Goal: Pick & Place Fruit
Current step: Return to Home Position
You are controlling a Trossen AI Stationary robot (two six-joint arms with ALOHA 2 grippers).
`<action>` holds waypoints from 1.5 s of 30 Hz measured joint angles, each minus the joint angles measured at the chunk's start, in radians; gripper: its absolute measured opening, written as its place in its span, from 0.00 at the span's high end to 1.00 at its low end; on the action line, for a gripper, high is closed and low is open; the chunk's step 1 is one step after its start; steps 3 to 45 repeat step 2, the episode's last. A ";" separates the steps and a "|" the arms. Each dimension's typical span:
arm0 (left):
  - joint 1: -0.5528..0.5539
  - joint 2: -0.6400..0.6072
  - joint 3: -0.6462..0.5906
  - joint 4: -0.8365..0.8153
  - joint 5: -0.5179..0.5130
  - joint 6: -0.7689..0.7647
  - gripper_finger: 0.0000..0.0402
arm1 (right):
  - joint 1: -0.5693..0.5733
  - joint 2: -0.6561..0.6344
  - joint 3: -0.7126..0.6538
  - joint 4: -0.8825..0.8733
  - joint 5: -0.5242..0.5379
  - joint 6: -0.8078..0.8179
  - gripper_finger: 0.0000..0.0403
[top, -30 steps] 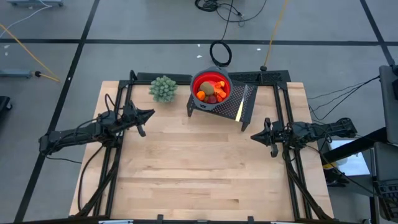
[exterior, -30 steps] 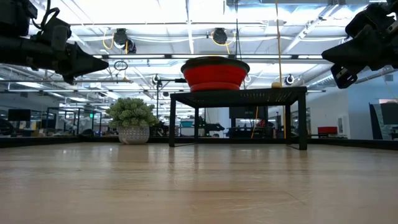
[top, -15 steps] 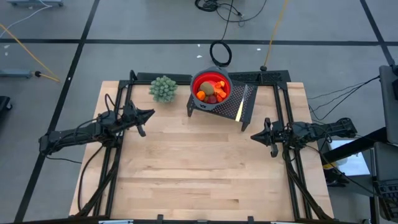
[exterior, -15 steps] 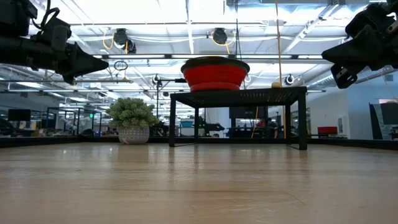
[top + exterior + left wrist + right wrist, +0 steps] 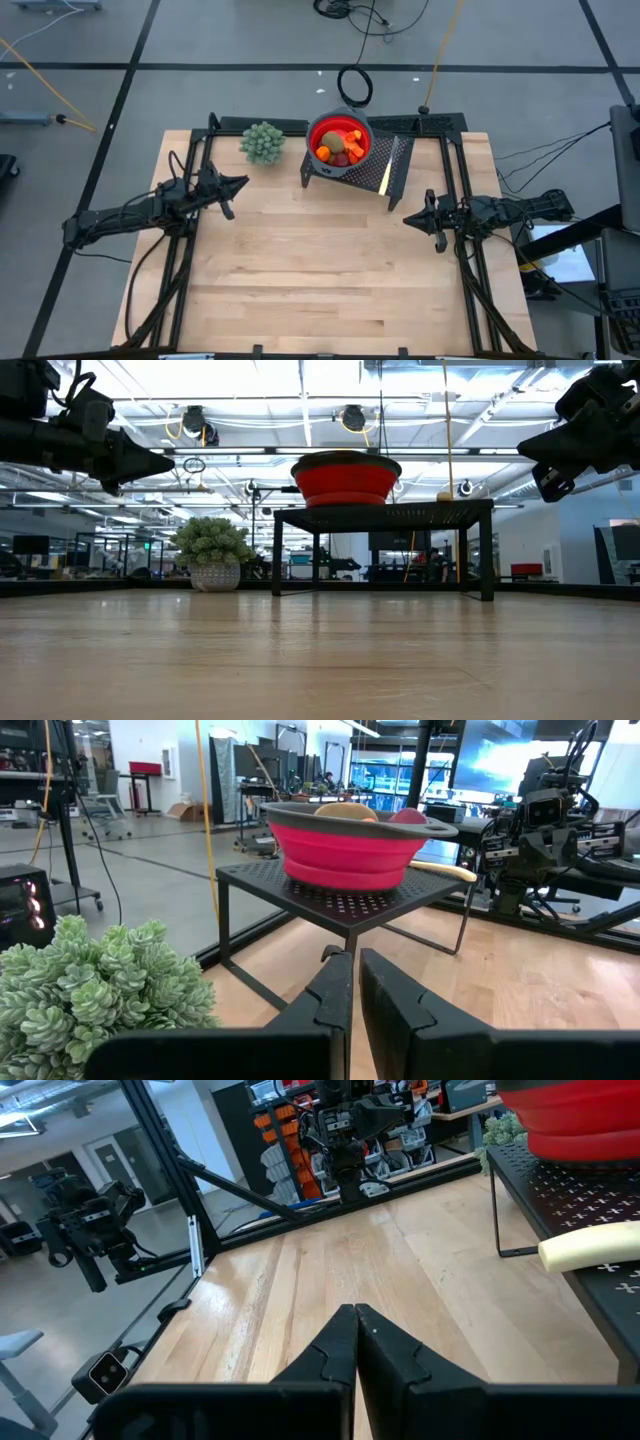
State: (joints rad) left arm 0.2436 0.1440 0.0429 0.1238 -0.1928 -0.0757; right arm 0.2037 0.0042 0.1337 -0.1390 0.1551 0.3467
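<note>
The fruit [image 5: 336, 146] lies inside the round red bowl [image 5: 315, 128]: a brown oval, orange pieces and a dark red one. The bowl stands on a black perforated rack [image 5: 398, 158] at the table's far edge. In the left wrist view a brown piece [image 5: 345, 810] and a dark red piece [image 5: 408, 816] show above the bowl's grey rim [image 5: 300, 815]. My left gripper [image 5: 243, 182] hovers shut over the table's left side, pointing toward the rack. My right gripper [image 5: 408, 217] hovers shut over the right side, below the rack's corner. Neither touches anything.
A knife with a pale handle [image 5: 385, 178] lies on the rack beside the bowl, its handle [image 5: 590, 1245] jutting over the rack's edge. A small potted green plant [image 5: 263, 143] stands left of the rack. The bare wooden tabletop [image 5: 320, 270] stretches between the arms and toward the near edge.
</note>
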 joint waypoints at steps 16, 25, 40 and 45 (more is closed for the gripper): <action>0.000 0.000 0.000 0.000 0.000 0.000 0.94 | 0.000 0.000 0.000 0.000 0.000 0.000 1.00; 0.000 0.000 0.000 0.000 0.000 0.000 0.94 | 0.000 0.000 0.000 0.000 0.000 0.000 1.00; 0.000 0.000 0.000 0.000 0.000 0.000 0.94 | 0.000 0.000 0.000 0.000 0.000 0.000 1.00; 0.000 0.000 0.000 0.000 0.000 0.000 0.94 | 0.000 0.000 0.000 0.000 0.000 0.000 1.00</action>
